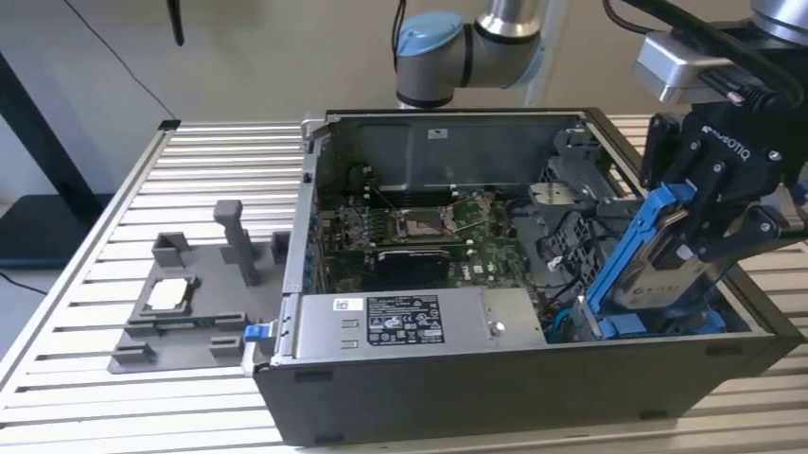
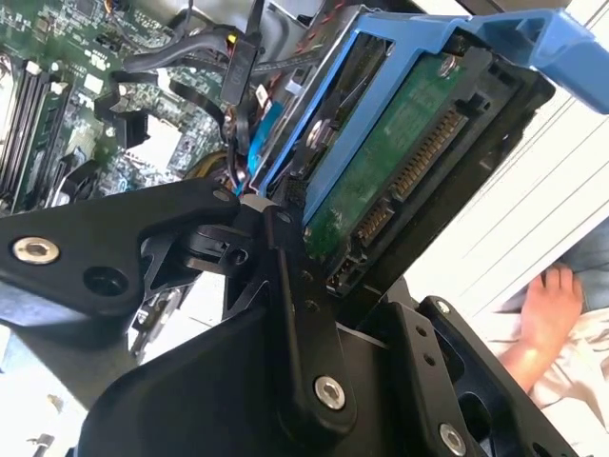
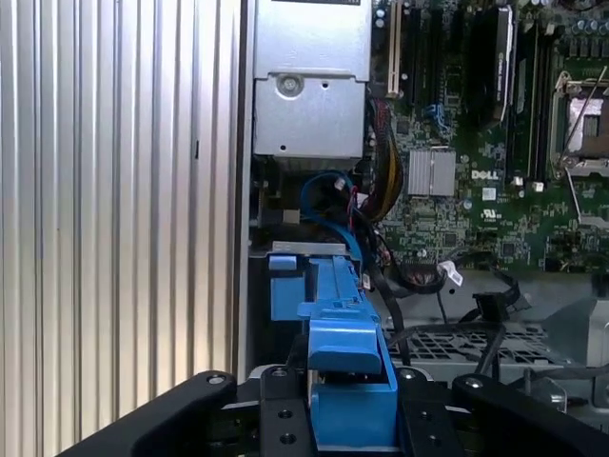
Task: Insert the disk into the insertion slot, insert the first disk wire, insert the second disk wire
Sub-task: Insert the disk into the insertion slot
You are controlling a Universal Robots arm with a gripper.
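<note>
Gripper [image 1: 694, 241]: black metal fingers are closed tight on the disk, near its top end.
Disk [image 1: 650, 279]: a flat box in a bright blue plastic frame. It leans, with its low end down in the corner of the case on the exterior view's right. In the second wrist view its green board and a row of small plug pins face out.
Slot [image 3: 306, 249]: a thin grey metal bay right at the disk's far end. I cannot tell how far in the disk is.
Wires [image 3: 419, 276]: soft, bendy black and blue ones lie just beside the slot.
Board [image 1: 417, 232]: green, flat and full of small parts, in the middle of the case.
Power box [image 1: 404, 322]: shiny silver metal with a label, at the front.
Case [image 1: 505, 397]: dark, hard and open on top.
Table [image 1: 202, 170]: pale metal slats.
Hand [image 2: 547, 314]: a person's hand rests near the table edge.
Might go wrong, tilt: the leaning disk could catch on the thin metal rim and jam.
Might go wrong, wires: a loose one could get pinched under the disk.
Might go wrong, slip: the smooth plastic frame could slide in the fingers if pushed hard.
Might go wrong, pins: a knock could bend them.
</note>
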